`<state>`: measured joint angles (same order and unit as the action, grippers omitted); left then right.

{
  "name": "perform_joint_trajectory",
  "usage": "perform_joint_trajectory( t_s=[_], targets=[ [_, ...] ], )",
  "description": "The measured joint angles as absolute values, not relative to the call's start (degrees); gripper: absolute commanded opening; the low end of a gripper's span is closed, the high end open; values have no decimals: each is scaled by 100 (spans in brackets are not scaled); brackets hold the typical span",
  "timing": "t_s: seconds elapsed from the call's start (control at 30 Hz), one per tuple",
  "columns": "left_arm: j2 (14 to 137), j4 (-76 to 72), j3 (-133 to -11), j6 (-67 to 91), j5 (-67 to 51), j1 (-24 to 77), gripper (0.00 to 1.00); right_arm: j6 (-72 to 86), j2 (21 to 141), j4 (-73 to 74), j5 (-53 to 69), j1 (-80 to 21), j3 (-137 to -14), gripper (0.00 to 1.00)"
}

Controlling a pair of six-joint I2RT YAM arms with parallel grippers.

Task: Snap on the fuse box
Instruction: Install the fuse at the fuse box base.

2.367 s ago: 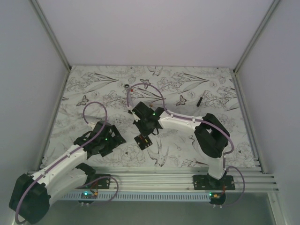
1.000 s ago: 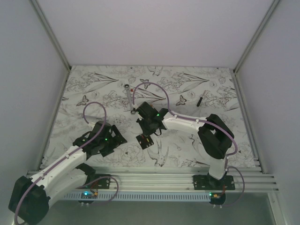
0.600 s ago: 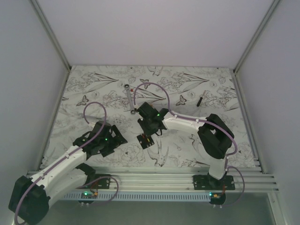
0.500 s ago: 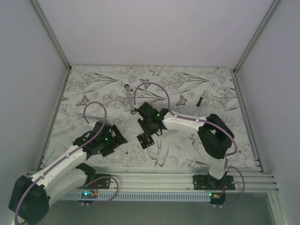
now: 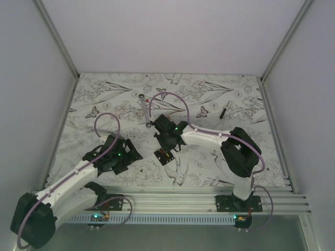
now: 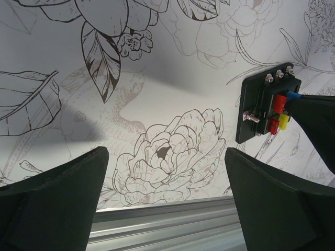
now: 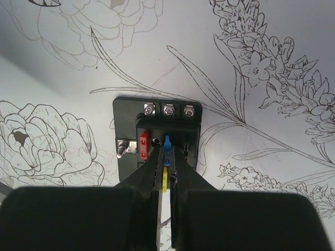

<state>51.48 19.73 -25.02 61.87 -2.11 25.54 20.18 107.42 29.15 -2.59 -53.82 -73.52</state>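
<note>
The fuse box point(image 5: 166, 156) is a small black block lying flat on the flower-printed mat point(image 5: 209, 157), near the middle front. In the right wrist view the fuse box point(image 7: 128, 123) shows three screws, a red fuse, a blue fuse point(image 7: 167, 144) and a yellow fuse. My right gripper point(image 7: 166, 157) sits on top of it, its two fingers closed narrowly on the blue fuse. From above, my right gripper point(image 5: 165, 148) is directly over the box. My left gripper point(image 6: 165, 209) is open and empty, left of the fuse box point(image 6: 264, 107), low over the mat.
A long silver wrench point(image 5: 144, 110) lies behind the right gripper. A thin black stick-like piece point(image 5: 223, 112) lies at the back right. An aluminium rail point(image 5: 183, 201) runs along the near edge and also shows in the left wrist view point(image 6: 167, 225).
My right gripper has moved slightly to the right over the fuse box. The box has shifted slightly to the right. My left arm has barely moved.
</note>
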Motion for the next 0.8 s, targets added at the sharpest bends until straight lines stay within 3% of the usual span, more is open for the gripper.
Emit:
perform_joint_trajectory(
  t_s=[0.8],
  targets=[
    [5148, 1973, -2502, 6189, -211, 2617, 99, 2038, 10796, 2827, -340, -5393, -7286, 3]
  ],
)
